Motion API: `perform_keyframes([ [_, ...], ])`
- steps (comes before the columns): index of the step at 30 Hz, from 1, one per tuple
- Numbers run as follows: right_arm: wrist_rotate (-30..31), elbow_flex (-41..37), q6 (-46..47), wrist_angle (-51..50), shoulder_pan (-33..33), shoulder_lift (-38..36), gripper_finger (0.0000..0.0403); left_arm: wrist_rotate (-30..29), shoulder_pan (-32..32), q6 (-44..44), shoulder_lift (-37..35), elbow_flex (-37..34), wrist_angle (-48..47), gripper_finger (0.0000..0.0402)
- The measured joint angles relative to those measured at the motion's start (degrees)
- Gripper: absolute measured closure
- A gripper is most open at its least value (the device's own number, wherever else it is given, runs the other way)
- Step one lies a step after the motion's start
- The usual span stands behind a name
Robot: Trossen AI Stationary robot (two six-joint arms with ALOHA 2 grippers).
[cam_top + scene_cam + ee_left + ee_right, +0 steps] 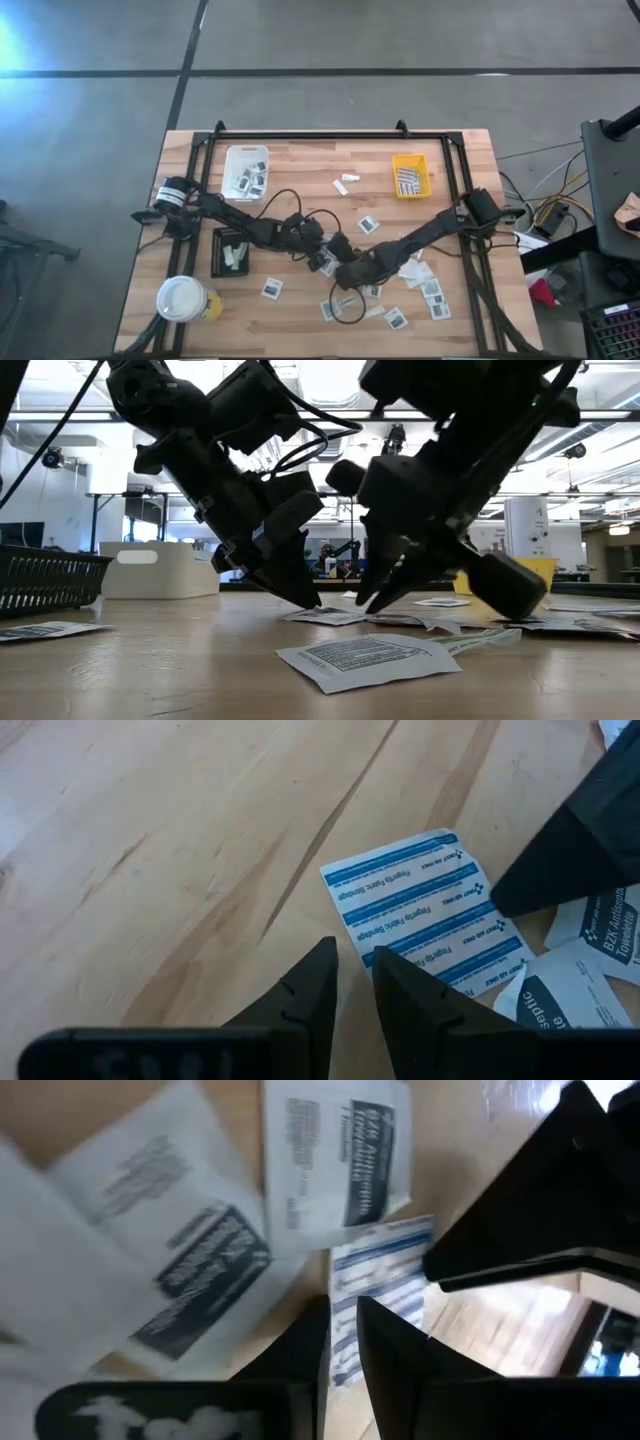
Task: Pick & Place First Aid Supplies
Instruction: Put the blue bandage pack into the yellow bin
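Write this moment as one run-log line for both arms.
left gripper: fingers narrowly apart at blue-striped bandage packet, no grip seen | right gripper: fingers narrowly apart over same packet | phase: both at mid-table, packet on table

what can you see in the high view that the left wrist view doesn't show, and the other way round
Only the high view shows the white tray, yellow tray, black tray and cup. Only the left wrist view shows the blue-striped fingertip bandage packet clearly, lying flat just past the left tool, its fingers narrowly apart. Both show the wooden table and the right tool close by.
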Motion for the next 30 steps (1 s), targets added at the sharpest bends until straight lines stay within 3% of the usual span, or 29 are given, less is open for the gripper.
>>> perform_keyframes([
  [17,-1.92,1.58,4.12,-3.37,0.08,0.92,0.0349,1.99,0.15,-2.16,0.09,0.03,-1.67,0.0319],
  [30,-5.88,1.32,7.48,-3.23,0.59,0.82,0.0349,6.63,0.00,-20.21,2.32,-0.12,-3.48,0.0319],
])
